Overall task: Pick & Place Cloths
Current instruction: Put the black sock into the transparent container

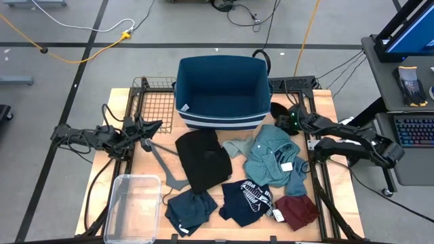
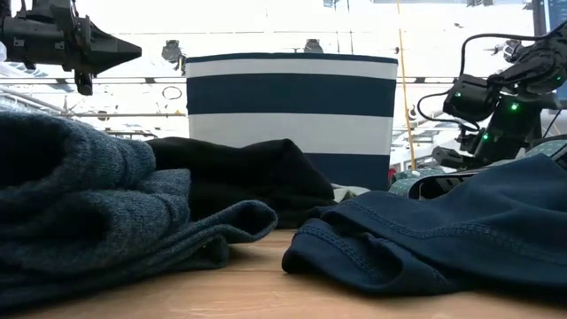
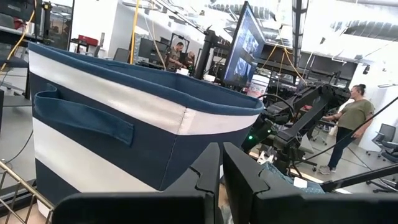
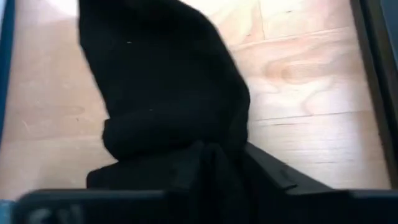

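A small black cloth point(image 1: 277, 108) lies on the wood right of the navy-and-white striped bin point(image 1: 220, 91). My right gripper point(image 1: 282, 114) is down on it, closing on the cloth. Other cloths lie mid-table: a larger black one point(image 1: 202, 159), teal checked point(image 1: 274, 152), pale green point(image 1: 237, 146), navy with white print point(image 1: 247, 200), maroon point(image 1: 297, 209) and dark teal point(image 1: 190, 209). My left gripper point(image 1: 157, 126) hovers shut above the table's left side and points at the bin point(image 3: 112, 118). My right gripper is closing on a bunched fold of the small black cloth point(image 4: 208, 152) between its two fingers point(image 4: 280, 177). The fingers slant down from the table's right side. The rest of the cloth point(image 4: 161, 74) lies bunched on the wood beyond them.
A grey hanger point(image 1: 160, 161) lies left of the larger black cloth. A clear plastic tub point(image 1: 132, 207) sits at the near left. A wire rack point(image 1: 152, 102) stands left of the bin. People and monitors show in the room beyond the table.
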You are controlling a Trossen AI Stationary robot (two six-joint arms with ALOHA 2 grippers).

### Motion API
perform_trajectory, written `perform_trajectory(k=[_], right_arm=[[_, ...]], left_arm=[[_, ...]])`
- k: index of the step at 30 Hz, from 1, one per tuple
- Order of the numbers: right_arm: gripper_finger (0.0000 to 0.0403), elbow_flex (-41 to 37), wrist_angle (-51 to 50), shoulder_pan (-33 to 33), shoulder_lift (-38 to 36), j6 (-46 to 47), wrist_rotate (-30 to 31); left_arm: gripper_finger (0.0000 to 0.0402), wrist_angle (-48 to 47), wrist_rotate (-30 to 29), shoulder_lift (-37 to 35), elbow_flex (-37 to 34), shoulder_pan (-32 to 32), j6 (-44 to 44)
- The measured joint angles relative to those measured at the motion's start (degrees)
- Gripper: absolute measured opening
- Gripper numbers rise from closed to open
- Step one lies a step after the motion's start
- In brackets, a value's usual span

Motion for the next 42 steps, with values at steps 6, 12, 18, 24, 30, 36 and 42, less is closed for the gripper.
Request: perform_trajectory(k=[6,12,18,24,30,36,42], right_arm=[[0.0011,-0.40,3.93,0.02,-3.46,0.92,-1.26],[0.0006,0.59,5.06,0.39,-9.67,3.32,-2.67],[0.0004,4.05,4.95,0.67,-17.21,3.54,-0.92],[0.0003,9.97,4.98,0.67,-22.88,0.95,2.77],[0.0002,16.90,5.77,0.67,-25.77,-3.15,4.21],[0.0002,22.23,16.49,0.67,-27.49,-6.89,-3.58],[0.0002,22.94,38.86,0.67,-27.83,-3.61,-23.52]], left_arm=[[0.0021,0.00,-0.01,0.00,0.00,0.00,0.02],[0.0021,0.46,-0.02,0.02,-0.02,0.00,0.16],[0.0021,3.68,-0.02,0.00,-0.02,0.00,0.37],[0.0021,7.60,-0.02,0.01,-0.04,0.00,0.37],[0.0021,11.79,-0.03,0.01,-0.04,0.00,0.14],[0.0021,16.64,-0.04,0.02,-0.04,0.00,-2.63],[0.0021,18.33,-0.09,0.00,-0.04,0.01,-6.67]])
